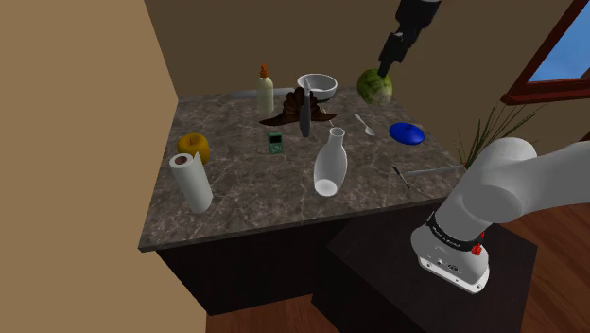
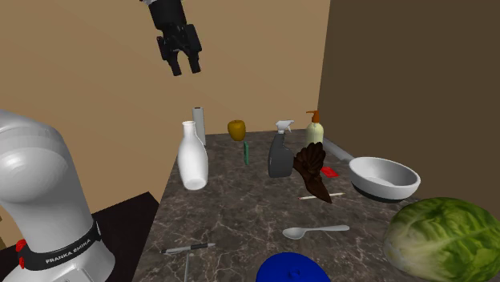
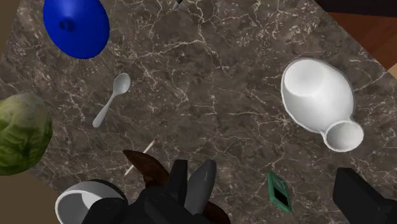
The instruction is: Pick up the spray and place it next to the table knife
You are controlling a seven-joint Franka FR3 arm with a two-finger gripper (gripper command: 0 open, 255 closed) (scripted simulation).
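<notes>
Gripper (image 2: 185, 70) hangs high above the dark marble counter (image 2: 240, 210), my fingers spread apart and holding nothing. Grey spray bottle (image 2: 280, 154) stands upright well below me, just beside a brown feathery object (image 2: 314, 173), with a white bowl (image 2: 385, 178) near.

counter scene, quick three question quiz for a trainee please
1. True or false: the jaws are open, high above the counter.
2. Which is nearest the table knife? A blue plate; B paper towel roll; C yellow pepper.
3. Fill in: the grey spray bottle stands ___ on the counter.
Key: 1 true; 2 A; 3 upright.
</notes>
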